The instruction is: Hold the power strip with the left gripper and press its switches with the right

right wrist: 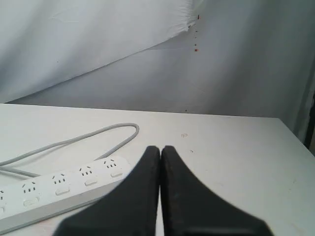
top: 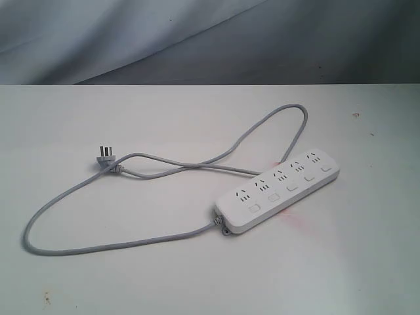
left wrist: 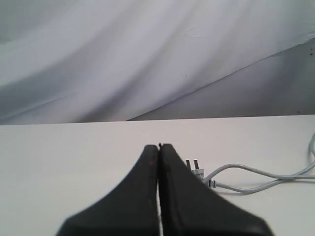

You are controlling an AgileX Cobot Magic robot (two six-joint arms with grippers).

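The white power strip [top: 279, 191] lies at a slant on the table, right of centre, with its row of switches [top: 293, 188] along the near side. Its grey cable [top: 111, 244] loops left and back to a three-pin plug [top: 104, 156]. Neither arm shows in the exterior view. In the left wrist view my left gripper [left wrist: 159, 148] is shut with nothing in it, above bare table, with the plug [left wrist: 196, 168] just beyond it. In the right wrist view my right gripper [right wrist: 160, 149] is shut and empty, beside the strip's end [right wrist: 64, 189] without touching it.
The white table [top: 197, 282] ends at a grey cloth backdrop [top: 197, 39]. A cable loop [top: 289, 125] lies behind the strip. The table's side edge [right wrist: 295, 142] shows in the right wrist view.
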